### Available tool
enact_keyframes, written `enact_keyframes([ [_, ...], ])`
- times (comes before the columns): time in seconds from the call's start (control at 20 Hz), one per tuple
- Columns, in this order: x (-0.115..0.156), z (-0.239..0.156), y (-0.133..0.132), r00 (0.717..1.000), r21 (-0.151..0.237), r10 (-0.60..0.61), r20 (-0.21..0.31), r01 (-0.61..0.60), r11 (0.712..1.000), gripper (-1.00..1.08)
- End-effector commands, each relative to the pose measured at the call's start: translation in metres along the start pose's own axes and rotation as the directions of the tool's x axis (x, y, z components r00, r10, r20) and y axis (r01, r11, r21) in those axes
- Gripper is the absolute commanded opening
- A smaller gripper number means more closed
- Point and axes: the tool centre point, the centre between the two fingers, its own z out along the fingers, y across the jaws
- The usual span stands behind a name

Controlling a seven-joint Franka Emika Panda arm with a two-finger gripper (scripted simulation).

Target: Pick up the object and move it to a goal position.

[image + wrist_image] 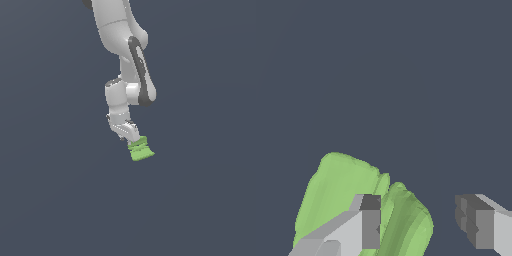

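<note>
The light-green ridged piece point(139, 149) sits at the tip of the white Panda arm point(122, 60). In the wrist view, the jaws point(423, 222) stand spread apart, 1 finger point(367, 222) against the piece point(341, 195). No writing is visible anywhere.

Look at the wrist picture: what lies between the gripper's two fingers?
In the wrist view, the ridged end of the green object lies beside one finger; bare dark floor fills the gap to the other finger.
</note>
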Motion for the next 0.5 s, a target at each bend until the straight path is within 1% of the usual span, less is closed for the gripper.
enact_keyframes([
  [0.0, -0.006, -0.002, 0.002, 0.998, 0.037, 0.066, -0.005, -0.065, 0.997, 0.28],
  [0.25, -0.015, -0.006, 0.004, 0.986, 0.094, 0.164, -0.002, -0.163, 0.982, 0.28],
  [0.45, -0.020, -0.009, 0.005, 0.976, 0.125, 0.216, 0.004, -0.215, 0.969, 0.28],
])
